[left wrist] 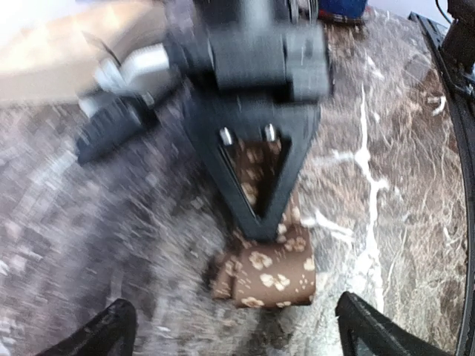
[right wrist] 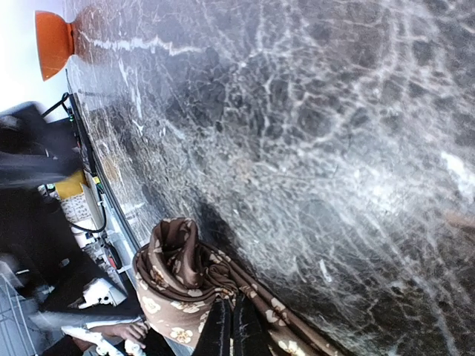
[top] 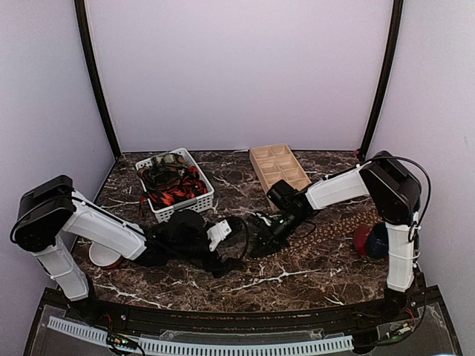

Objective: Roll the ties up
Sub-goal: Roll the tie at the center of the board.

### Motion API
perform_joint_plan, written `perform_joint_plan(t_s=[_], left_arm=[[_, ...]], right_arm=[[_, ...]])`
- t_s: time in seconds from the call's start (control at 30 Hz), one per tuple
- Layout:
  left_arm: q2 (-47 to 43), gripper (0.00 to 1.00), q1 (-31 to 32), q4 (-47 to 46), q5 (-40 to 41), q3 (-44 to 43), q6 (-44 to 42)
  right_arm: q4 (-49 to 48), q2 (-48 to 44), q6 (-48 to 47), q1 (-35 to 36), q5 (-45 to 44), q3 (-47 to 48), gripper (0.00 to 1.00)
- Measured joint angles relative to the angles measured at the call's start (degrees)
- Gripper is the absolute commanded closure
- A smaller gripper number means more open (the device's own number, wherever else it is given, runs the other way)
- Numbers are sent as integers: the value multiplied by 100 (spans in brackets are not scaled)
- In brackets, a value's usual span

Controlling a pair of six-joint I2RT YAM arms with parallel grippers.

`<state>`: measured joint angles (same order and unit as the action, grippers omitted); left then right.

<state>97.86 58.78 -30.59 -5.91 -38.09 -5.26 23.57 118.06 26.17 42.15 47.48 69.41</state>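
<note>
The brown tie (top: 326, 228) with tan dots lies on the tabletop (top: 312, 271), to the right of the white basket (top: 182, 209) and nearer the arms than it. Its end closest to the basket is turned into a small, loose rolled end (left wrist: 263, 278) of only a few wraps. The rest of the strip runs out flat, away from the basket.

The right hand (right wrist: 231, 326) is pinched narrow on the fabric just behind that rolled end. The left hand (left wrist: 237, 326) is spread wide and holds nothing. It hovers over the roll from the basket's side, a finger showing on either side of it in the left wrist view.

By my judgement the rolling of this tie has only begun, since most of its length lies unrolled. The other ties (top: 174, 194), red-and-black and dark-patterned, are heaped in the basket and not yet rolled. The wooden tray (top: 278, 167) to the right of the basket shows no rolled tie in its compartments, so nearly all the task is left.
</note>
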Motion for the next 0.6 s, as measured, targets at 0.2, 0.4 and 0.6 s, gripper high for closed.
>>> perform_joint_plan(t_s=[0.2, 0.4, 0.6], left_arm=[[-1060, 1, -15, -120, 518, 195, 627], [-664, 3, 55, -186, 74, 282, 850], [330, 24, 321, -179, -92, 74, 730]], right_arm=[[-122, -11, 24, -11, 2, -46, 100], [-153, -11, 70, -15, -2, -44, 100], [-181, -11, 114, -15, -20, -44, 100]])
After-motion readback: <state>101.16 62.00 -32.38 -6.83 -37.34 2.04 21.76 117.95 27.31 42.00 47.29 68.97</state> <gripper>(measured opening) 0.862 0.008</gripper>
